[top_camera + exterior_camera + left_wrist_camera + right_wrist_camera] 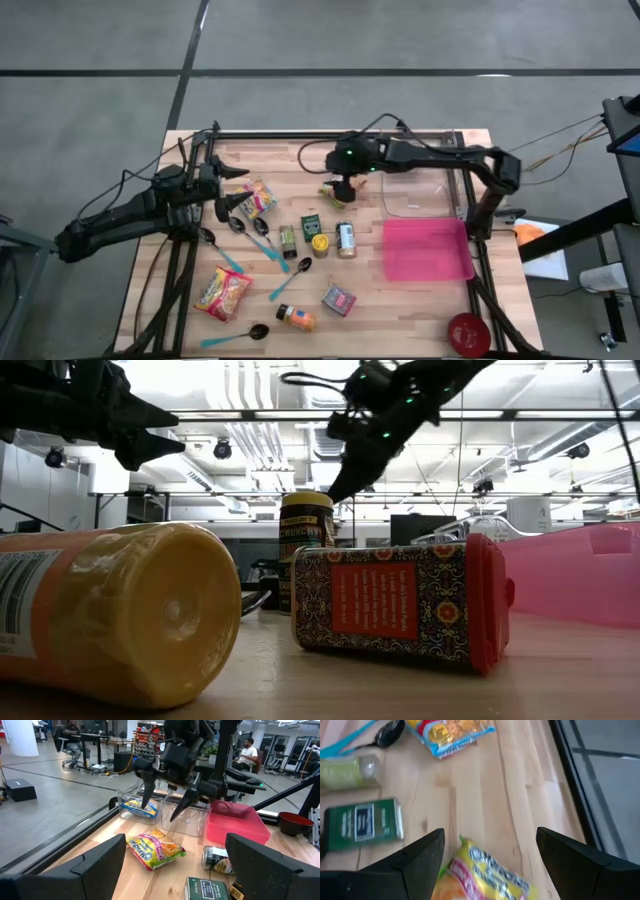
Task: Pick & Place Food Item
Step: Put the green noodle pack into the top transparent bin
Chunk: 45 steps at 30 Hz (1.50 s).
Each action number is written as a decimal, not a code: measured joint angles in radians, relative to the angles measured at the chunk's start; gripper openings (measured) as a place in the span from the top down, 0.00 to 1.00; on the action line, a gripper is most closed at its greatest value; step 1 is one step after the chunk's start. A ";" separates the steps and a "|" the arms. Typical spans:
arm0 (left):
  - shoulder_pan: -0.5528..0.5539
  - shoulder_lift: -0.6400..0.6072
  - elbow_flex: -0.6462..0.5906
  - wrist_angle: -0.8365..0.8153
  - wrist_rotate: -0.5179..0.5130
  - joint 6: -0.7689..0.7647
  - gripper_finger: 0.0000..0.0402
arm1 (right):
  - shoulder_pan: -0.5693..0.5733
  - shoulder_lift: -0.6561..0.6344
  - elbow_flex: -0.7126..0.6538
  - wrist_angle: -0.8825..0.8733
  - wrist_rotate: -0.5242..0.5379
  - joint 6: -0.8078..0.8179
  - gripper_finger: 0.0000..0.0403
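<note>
Noodle packet under right gripper, far centre of table.

Right gripper: jaws spread, nothing held, hovering directly over the yellow packet. Left gripper: spread, empty, waiting at far left. Judged light, soft and crinkly, likely slippery film; pinch across the middle. Right wrist view shows the packet between the fingers; high view hides most of it beneath the gripper.

**Wood, Plastic and Crinkled Film**

My counter was pale, matt butcher-block wood. The noodle packet beneath my right hand was glossy, crinkled film. The green tin looked smooth. The pink bin was translucent plastic.
</note>
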 joint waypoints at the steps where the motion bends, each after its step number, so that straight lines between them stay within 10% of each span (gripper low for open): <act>1: 0.000 0.000 0.000 0.000 0.000 0.000 0.14 | 0.000 0.023 0.023 -0.004 -0.002 0.010 0.22; 45: 0.000 0.000 -0.020 -0.443 0.000 0.000 0.14 | 0.004 0.370 0.192 -0.173 0.008 -0.058 0.22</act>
